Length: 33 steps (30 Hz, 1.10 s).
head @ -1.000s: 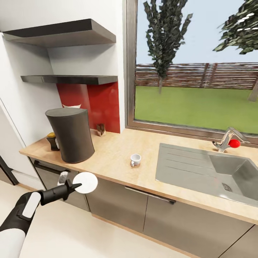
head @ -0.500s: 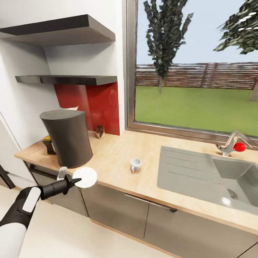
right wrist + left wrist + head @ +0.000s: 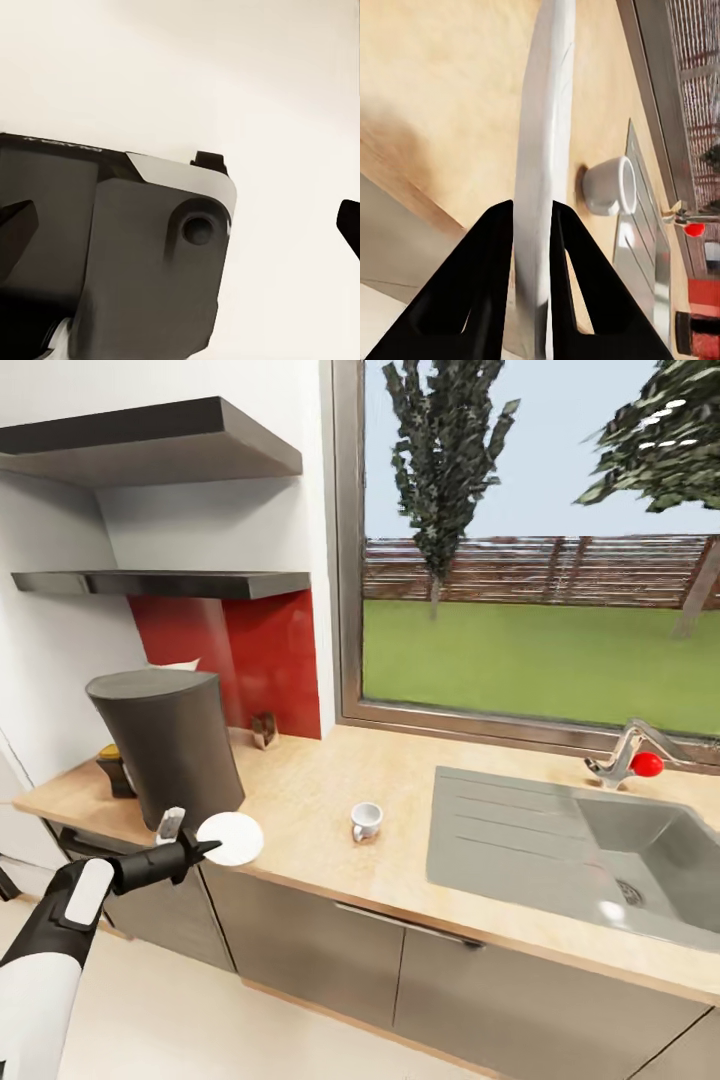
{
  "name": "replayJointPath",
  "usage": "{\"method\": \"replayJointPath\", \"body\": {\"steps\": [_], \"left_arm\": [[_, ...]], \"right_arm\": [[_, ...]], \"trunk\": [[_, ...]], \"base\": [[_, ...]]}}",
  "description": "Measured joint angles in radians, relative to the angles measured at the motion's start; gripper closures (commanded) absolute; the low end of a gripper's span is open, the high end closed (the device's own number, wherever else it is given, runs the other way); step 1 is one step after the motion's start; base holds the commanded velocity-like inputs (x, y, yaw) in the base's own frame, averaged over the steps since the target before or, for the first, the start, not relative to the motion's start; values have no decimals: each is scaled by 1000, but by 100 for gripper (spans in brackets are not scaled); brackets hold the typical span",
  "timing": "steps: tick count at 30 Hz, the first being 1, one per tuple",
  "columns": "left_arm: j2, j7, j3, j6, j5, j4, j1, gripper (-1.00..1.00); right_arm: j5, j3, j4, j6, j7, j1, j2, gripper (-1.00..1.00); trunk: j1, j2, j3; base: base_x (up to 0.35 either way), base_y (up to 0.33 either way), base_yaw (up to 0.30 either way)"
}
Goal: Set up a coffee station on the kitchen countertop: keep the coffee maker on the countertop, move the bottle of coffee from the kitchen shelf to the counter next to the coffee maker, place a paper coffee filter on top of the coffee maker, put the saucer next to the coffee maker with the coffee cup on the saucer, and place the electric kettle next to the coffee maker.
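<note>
The tall dark-grey coffee maker (image 3: 165, 745) stands at the left end of the light wood countertop (image 3: 310, 780). Behind its left side is the bottle of coffee (image 3: 112, 768) with a yellow cap. A white paper coffee filter (image 3: 172, 664) peeks up behind its top. My left gripper (image 3: 205, 848) is shut on the white saucer (image 3: 230, 838) at the counter's front edge, just right of the coffee maker. In the left wrist view the saucer (image 3: 544, 172) is edge-on between the fingers (image 3: 487, 285). The coffee cup (image 3: 365, 822) (image 3: 607, 186) stands further right. My right gripper (image 3: 182, 219) is open.
A steel sink (image 3: 570, 850) with a red-knobbed tap (image 3: 628, 758) fills the counter's right half. A dark shelf (image 3: 170, 582) hangs above the coffee maker, with a red panel (image 3: 270, 650) below it. A small brownish object (image 3: 264, 728) sits by the panel. Grey cabinet fronts (image 3: 300, 950) run below.
The view has shifted as the robot came closer. My left gripper has carried the saucer up from in front of the cabinets to the counter's front edge.
</note>
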State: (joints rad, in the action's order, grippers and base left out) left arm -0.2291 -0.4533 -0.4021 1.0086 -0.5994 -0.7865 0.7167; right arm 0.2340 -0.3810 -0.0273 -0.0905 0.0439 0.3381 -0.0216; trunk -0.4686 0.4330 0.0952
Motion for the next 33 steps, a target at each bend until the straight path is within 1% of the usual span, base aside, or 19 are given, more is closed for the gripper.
{"method": "replayJointPath", "body": {"steps": [7, 13, 17, 20, 25, 28, 29, 30, 33], "left_arm": [[1, 1, -8, 0, -1, 12, -4, 100], [-5, 1, -9, -1, -1, 55, -4, 100], [-6, 1, -9, -2, -2, 63, -4, 100], [-8, 0, -10, -1, -1, 65, -4, 100], [-10, 0, -38, -4, 0, 73, -5, 100], [-18, 1, -51, -6, 2, 75, -6, 100], [-34, 0, -61, -8, 8, 77, -14, 100], [-41, 0, -67, -7, 5, 77, -20, 100], [-55, 0, -85, -7, 1, 77, -33, 100]], "right_arm": [[0, 0, -1, 0, 0, 0, 0, -100], [0, 0, 0, 0, -1, 0, 0, -100], [0, 0, 0, 0, -1, 0, 0, -100], [0, 0, 0, 0, -1, 0, 0, -100], [-1, 0, -1, 0, 0, 0, 0, -100], [-1, 0, -1, 0, 1, 0, 0, -100], [-2, 0, -1, 0, 1, 0, 0, -100], [-2, 0, -1, 0, 1, 0, 0, -100], [-2, 0, -1, 0, 1, 0, -1, -100]], "trunk": [[0, 0, 0], [0, 0, 0], [0, 0, 0], [0, 0, 0], [0, 0, 0], [0, 0, 0], [0, 0, 0], [0, 0, 0], [0, 0, 0]], "base": [[0, 0, -283], [72, 0, -182], [63, 0, -256], [12, 0, -101], [1, 0, -13], [0, 0, -1], [0, 0, 0], [0, 0, 0], [0, 0, 0]]}}
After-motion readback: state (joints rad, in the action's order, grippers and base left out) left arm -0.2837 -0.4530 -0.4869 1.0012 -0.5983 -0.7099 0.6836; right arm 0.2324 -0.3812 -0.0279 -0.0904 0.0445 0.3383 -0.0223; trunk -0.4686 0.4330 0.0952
